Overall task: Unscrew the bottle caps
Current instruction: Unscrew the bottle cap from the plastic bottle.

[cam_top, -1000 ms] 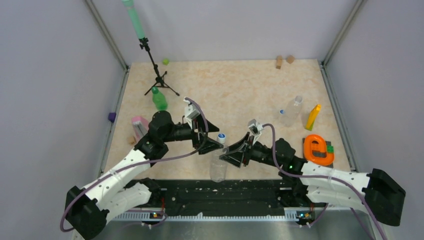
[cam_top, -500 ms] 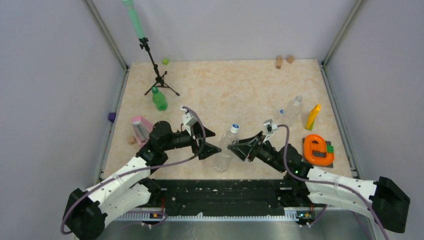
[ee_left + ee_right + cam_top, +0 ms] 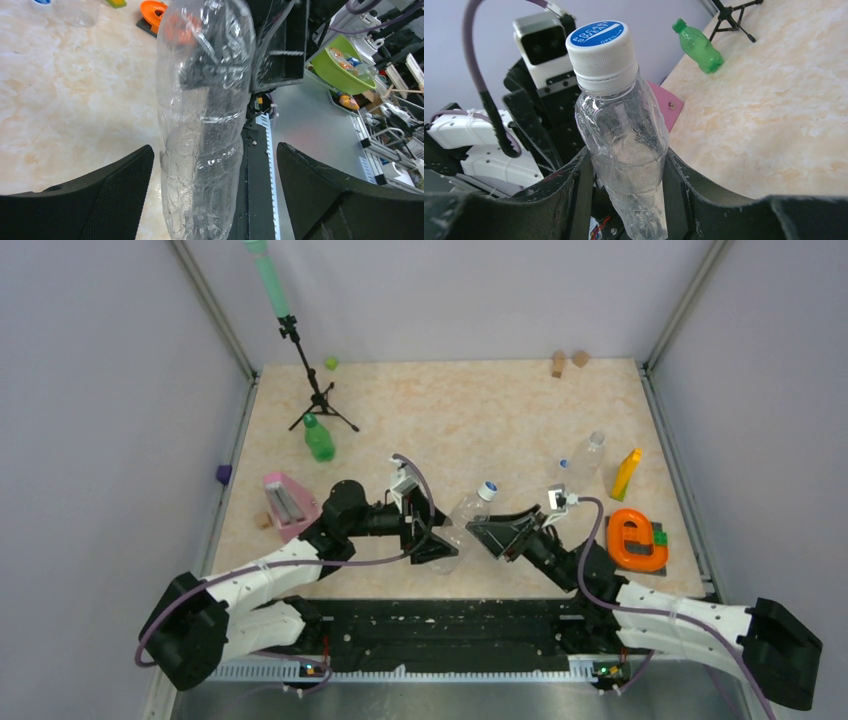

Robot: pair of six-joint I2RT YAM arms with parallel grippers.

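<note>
Bottle cap [image 3: 602, 42] top: "POCARI SWEAT", smaller "OPEN" beside it

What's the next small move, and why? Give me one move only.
Probably close the left gripper on the clear bottle: its open jaws straddle the lower body, the right gripper grips the upper part, and the cap is on.

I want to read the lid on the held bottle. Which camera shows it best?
The right wrist camera: the lid sits close up, lettering readable. The top camera shows only a tiny dot. The left wrist camera shows just the bottle body.
</note>
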